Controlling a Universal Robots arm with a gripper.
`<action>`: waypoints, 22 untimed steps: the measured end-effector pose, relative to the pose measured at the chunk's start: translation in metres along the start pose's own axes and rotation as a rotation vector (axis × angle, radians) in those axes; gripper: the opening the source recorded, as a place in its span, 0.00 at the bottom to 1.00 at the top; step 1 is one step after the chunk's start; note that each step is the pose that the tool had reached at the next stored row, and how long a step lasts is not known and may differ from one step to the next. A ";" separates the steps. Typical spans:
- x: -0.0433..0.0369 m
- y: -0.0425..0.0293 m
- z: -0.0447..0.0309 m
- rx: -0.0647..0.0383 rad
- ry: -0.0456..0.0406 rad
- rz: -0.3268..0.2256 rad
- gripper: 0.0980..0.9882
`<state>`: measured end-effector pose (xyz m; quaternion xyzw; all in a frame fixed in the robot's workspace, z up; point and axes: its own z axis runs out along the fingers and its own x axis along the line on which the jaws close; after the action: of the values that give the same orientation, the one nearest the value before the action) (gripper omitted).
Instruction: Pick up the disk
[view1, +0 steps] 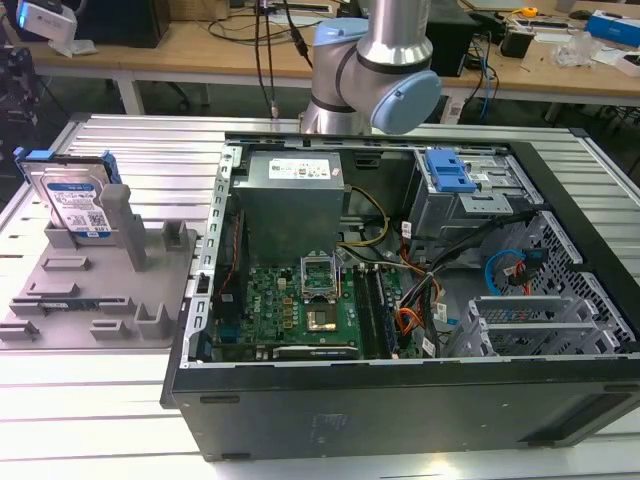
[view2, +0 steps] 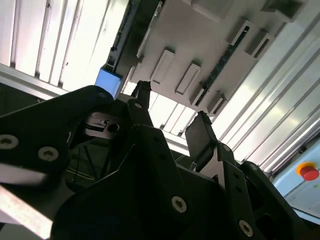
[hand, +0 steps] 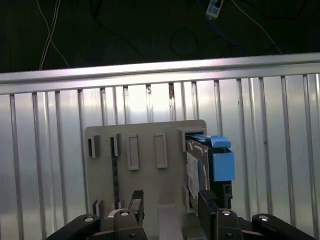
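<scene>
The disk (view1: 76, 204) stands on edge in a grey slotted holder (view1: 100, 285) at the exterior view's left, its white-and-blue label showing and blue rails at its sides. In the first wrist view the disk (hand: 195, 165) sits at one end of the holder (hand: 145, 145). My gripper (hand: 171, 202) is open, hovering above the holder and apart from the disk, with nothing between its black fingers (hand: 207, 202). The second wrist view has the gripper (view2: 171, 112) open too, with a blue corner of the disk (view2: 109, 80) beyond one finger.
An open computer case (view1: 400, 410) fills the middle and right of the ribbed metal table (view1: 140, 145), with a grey metal box (view1: 292, 200) and a blue bracket (view1: 448, 170) inside. The arm (view1: 375, 70) rises behind it. A red button (view2: 309, 171) sits off to one side.
</scene>
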<state>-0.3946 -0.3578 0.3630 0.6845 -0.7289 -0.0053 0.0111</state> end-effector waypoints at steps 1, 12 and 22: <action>-0.0048 0.0003 0.0000 0.001 0.0009 -0.004 0.52; -0.0484 0.0178 0.0020 0.014 0.0123 -0.034 0.52; -0.0483 0.0209 0.0062 0.014 0.0158 -0.035 0.52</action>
<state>-0.4126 -0.3083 0.3569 0.6974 -0.7165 0.0051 0.0119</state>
